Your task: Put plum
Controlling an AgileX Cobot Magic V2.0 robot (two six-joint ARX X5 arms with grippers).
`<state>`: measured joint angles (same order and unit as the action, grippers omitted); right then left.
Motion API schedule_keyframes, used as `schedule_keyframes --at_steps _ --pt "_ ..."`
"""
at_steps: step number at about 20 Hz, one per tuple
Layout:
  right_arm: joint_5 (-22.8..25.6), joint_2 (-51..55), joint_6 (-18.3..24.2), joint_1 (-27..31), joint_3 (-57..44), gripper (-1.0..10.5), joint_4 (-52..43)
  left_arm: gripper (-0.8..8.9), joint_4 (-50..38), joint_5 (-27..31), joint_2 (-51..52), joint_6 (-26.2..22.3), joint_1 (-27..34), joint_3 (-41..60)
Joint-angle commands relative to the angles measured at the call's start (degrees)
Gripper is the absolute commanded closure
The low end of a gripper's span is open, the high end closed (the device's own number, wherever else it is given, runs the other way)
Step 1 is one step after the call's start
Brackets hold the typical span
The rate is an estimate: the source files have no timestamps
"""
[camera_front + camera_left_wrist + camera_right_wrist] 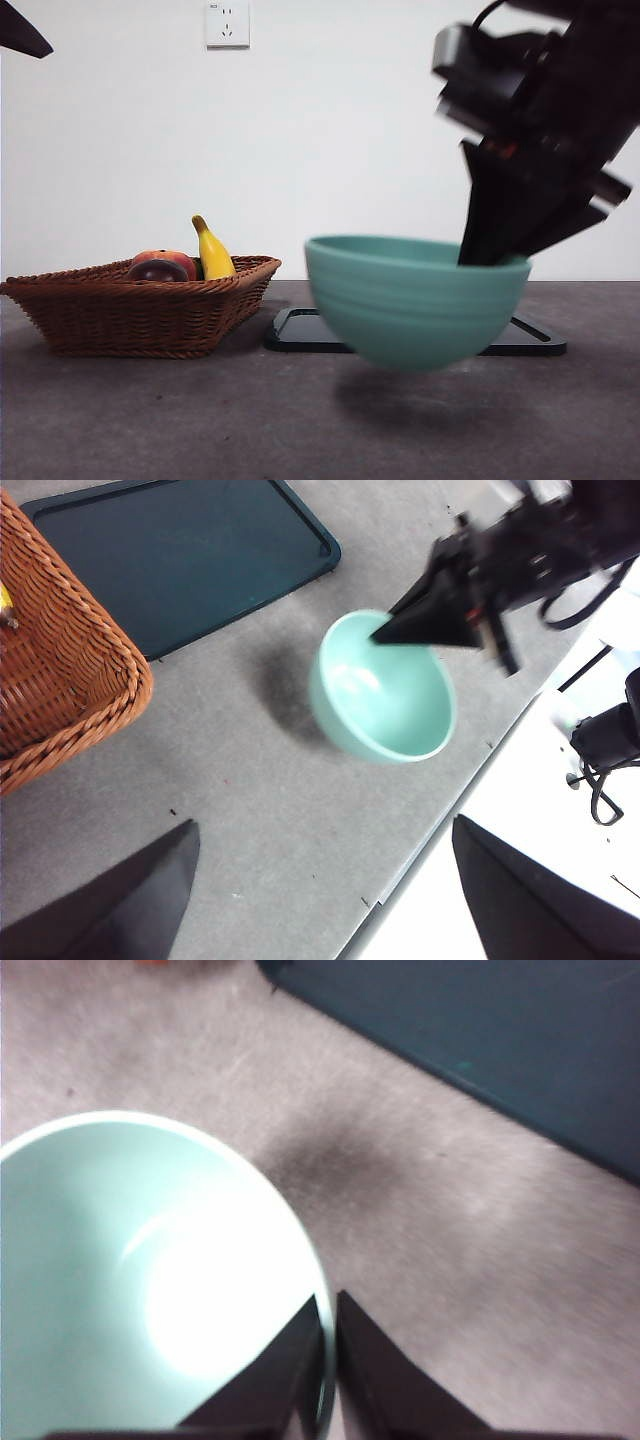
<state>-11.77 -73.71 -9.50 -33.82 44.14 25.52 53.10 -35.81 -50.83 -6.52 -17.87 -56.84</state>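
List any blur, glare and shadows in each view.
Front view: the bowl is motion-smeared at its edges, with a soft shadow on the table beneath it, so it hangs clear. Left wrist view: the right gripper on the bowl's rim is blurred; the left gripper is dark and idle. Right wrist view: white glare blows out the bowl's inside; everything is soft.

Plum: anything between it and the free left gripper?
Nothing visible. The plum lies uncovered in the wicker basket, beside the peach and banana. The left gripper is open; the right gripper holds the green bowl elsewhere.
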Motion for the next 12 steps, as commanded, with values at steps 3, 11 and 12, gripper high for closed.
schedule_keyframes --at_steps 3,11,12 --pt "1.75 -5.16 -0.76 -0.98 0.15 9.4 -2.38 4.13 -0.33 -0.24 -0.37 -0.52 -0.22 -1.22" --pt "2.84 -6.43 -0.57 -0.98 0.15 9.4 -1.75 4.13 -0.35 -0.24 -0.37 -0.55 -0.22 -1.22" --pt "2.84 -6.45 -0.57 -0.98 0.15 9.3 -1.49 4.13 -0.37 -0.24 -0.37 -0.55 -0.22 -1.22"
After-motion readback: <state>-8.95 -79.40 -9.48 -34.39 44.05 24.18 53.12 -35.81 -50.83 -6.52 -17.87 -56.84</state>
